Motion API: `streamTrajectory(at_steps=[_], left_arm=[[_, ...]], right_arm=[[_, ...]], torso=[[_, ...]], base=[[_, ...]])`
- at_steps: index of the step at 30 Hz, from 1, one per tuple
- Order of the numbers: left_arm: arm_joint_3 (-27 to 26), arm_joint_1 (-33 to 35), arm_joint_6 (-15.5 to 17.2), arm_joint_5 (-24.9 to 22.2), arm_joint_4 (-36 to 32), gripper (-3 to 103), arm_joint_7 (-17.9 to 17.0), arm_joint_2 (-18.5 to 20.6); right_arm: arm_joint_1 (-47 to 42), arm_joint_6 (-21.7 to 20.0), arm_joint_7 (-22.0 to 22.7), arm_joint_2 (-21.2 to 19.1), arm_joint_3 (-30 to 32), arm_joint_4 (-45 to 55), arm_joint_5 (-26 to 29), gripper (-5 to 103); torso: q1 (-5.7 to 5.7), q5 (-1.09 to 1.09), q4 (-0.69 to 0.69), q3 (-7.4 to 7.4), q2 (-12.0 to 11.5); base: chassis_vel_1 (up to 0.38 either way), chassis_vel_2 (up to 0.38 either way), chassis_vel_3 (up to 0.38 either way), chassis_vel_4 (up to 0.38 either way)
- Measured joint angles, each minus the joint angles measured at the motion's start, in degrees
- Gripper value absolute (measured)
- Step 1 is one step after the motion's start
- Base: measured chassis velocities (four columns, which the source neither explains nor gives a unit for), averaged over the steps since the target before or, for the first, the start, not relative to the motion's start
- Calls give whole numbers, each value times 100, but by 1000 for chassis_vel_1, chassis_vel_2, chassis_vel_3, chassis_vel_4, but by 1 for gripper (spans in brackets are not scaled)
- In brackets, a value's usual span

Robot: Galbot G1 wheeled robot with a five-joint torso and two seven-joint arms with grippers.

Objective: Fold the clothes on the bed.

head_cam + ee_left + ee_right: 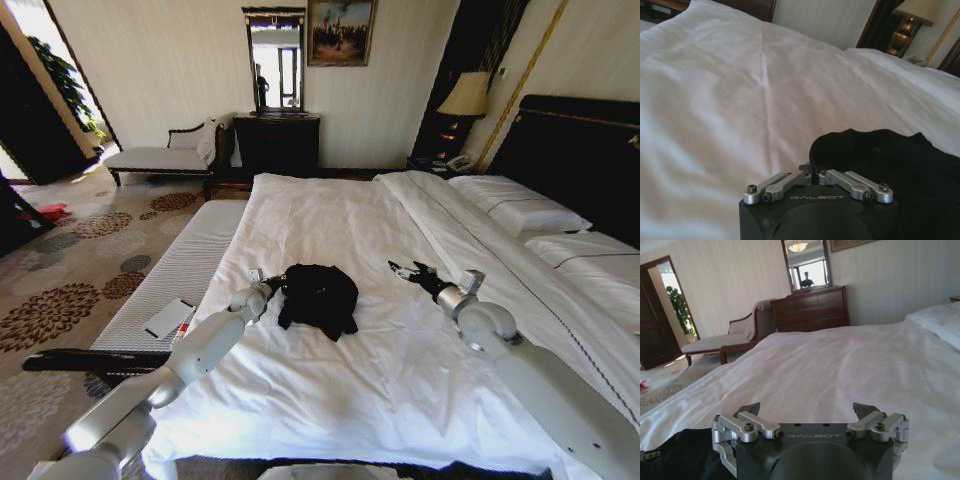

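Both arms are smooth, rounded silver-grey tubes with thicker joints at the wrists. The left gripper (812, 176) and the right gripper (807, 412) share one build: a black rounded body stamped GALBOT in pale letters, silver metal linkage bars fixed by dark screws, and dark pointed fingertips (861, 410).

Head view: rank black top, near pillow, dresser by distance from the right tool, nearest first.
Measured from the right tool, open above the duvet:
1. Black top, bunched on the bed toward the robot's left, with the left tool at its edge.
2. Near pillow, ahead and to the right, by the headboard.
3. Dresser, against the far wall beyond the bed's far side.
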Motion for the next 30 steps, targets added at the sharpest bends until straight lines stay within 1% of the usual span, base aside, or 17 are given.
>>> streamTrajectory(at_steps=[1, 2, 5, 6, 8, 10, 11, 14, 16, 22, 30], left_arm=[[-12, 64, -3, 9, -55, 1, 0, 39], [-19, 79, -5, 13, -71, 1, 0, 50], [-59, 125, -14, 22, -119, 1, 2, 66], [-59, 125, -14, 22, -119, 1, 2, 66], [-86, 149, -15, 22, -175, 1, 2, 74], [-97, 178, -17, 22, -225, 1, 2, 101], [-97, 178, -17, 22, -225, 1, 2, 101], [-108, 212, -23, 20, -292, 1, 20, 146], [-109, 212, -26, 13, -297, 1, 23, 151], [-32, 196, -30, -19, -285, 1, 40, 167], [72, 162, -34, -49, -301, 1, 39, 161]], right_arm=[[476, -21, -16, 78, -425, -272, 41, 100], [662, -31, -24, 114, -589, -373, 62, 100], [1572, -53, -121, 345, -1499, -1021, 116, 100], [1572, -53, -121, 345, -1499, -1021, 116, 100], [2020, -72, -163, 552, -2015, -1363, 128, 100], [2258, -79, -190, 696, -2337, -1535, 110, 100], [2258, -79, -190, 696, -2337, -1535, 110, 100], [2498, -76, -256, 920, -2699, -1784, -54, 100], [2596, -72, -275, 1012, -2791, -1933, -94, 100], [2818, -7, -407, 1141, -2997, -2331, -183, 100], [3114, 52, -582, 1304, -3250, -2934, -189, 100]], torso=[[0, 0, 1, 0, 0], [0, -1, 2, 0, 0], [0, -2, 3, 0, 0], [0, -2, 3, 0, 0], [1, 0, 1, 1, -1], [1, -1, 1, 0, -1], [1, -1, 1, 0, -1], [1, -1, 2, 0, 0], [0, -1, 2, 0, 0], [0, 0, -1, 0, 0], [0, 0, 1, 0, 0]], base=[[0, 0, 0, 0], [0, 0, 0, 0], [0, 0, 0, 0], [0, 0, 0, 0], [0, 0, 0, 0], [0, 0, 0, 0], [0, 0, 0, 0], [0, 0, 0, 0], [0, 0, 0, 0], [0, 0, 0, 0], [0, 0, 0, 0]])
